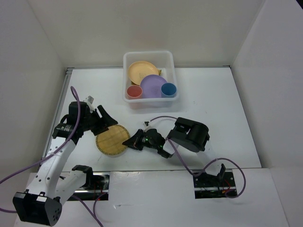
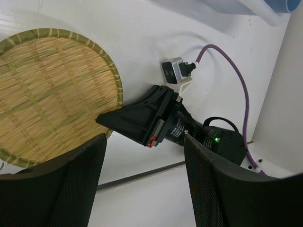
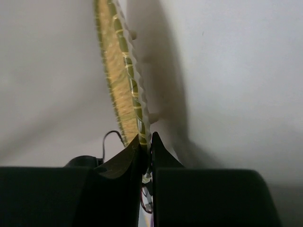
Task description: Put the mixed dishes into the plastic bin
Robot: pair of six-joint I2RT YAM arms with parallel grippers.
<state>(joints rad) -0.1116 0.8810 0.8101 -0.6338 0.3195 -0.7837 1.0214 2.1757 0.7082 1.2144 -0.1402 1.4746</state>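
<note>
Our right gripper (image 3: 150, 142) has its fingers closed on the rim of a woven plate (image 3: 120, 71), nipping the right-hand edge. We judge that the thin rim is the only purchase a flat plate on the table gives. The left gripper (image 1: 105, 125) hangs wide open and holds nothing, well above the plate's far-left edge, perhaps to steady it. Only the right wrist view shows the rim caught between the fingers. The left wrist view shows the gap between our left fingers. The top view shows the plastic bin (image 1: 148, 52) well apart at the far centre, holding the pale orange plate (image 1: 141, 71), lavender plate (image 1: 152, 85), red cup (image 1: 134, 91) and blue cup (image 1: 168, 89).
</note>
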